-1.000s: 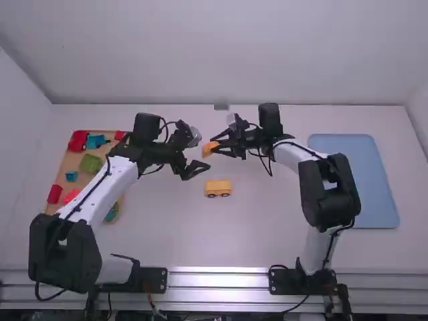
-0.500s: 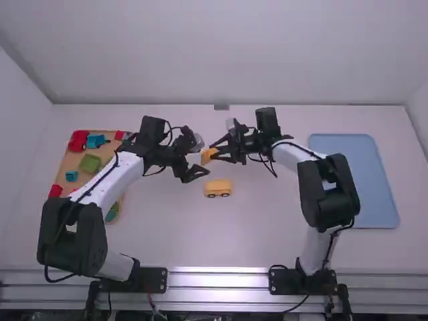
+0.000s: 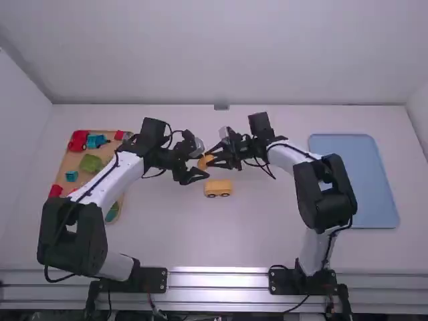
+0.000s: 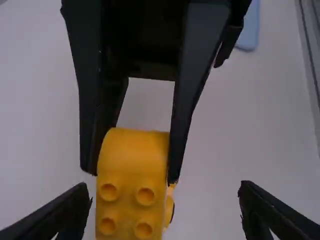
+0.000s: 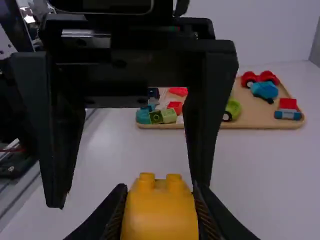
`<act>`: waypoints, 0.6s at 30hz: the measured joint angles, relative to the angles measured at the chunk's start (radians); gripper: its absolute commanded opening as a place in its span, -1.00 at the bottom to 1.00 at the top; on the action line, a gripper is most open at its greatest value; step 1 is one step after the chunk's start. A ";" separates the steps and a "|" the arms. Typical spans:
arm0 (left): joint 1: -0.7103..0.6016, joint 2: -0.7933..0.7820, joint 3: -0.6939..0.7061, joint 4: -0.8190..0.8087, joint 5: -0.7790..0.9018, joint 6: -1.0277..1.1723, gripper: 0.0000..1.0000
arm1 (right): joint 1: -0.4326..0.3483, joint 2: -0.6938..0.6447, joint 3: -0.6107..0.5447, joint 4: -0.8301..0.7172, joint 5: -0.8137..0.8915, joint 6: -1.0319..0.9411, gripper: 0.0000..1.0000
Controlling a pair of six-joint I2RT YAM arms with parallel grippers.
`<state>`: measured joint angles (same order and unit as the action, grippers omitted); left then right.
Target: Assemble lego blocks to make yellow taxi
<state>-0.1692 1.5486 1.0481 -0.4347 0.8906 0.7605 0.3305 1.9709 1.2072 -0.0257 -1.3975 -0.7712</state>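
Wheeled yellow block [image 3: 218, 188]: on the worktop [image 3: 254, 244], and we take it as our landmark.
Studded yellow block [image 3: 205, 162]: just beyond the wheeled yellow block and slightly left in the high view, gripped by the right tool [image 3: 211, 158].
Left tool [image 3: 202, 164]: open, we see its jaws spread wider than the studded yellow block, with room beside it.
Wooden board [image 3: 69, 162]: well left of the wheeled yellow block, near the worktop's left edge.
Blue tray [image 3: 354, 180]: well right of the wheeled yellow block, near the right edge.
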 measured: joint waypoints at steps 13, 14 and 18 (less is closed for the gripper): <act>0.000 0.000 0.000 0.003 -0.039 0.000 0.22 | -0.007 0.000 0.000 -0.008 -0.009 -0.029 -0.83; 0.000 0.000 0.000 0.004 -0.039 0.000 0.21 | -0.007 0.000 0.000 -0.007 -0.010 -0.030 -0.83; -0.001 0.000 0.000 0.005 -0.047 0.000 0.13 | -0.007 0.000 0.000 -0.006 -0.010 -0.031 -0.83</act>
<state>-0.1703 1.5482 1.0481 -0.4301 0.8440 0.7605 0.3233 1.9709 1.2068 -0.0322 -1.4078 -0.8017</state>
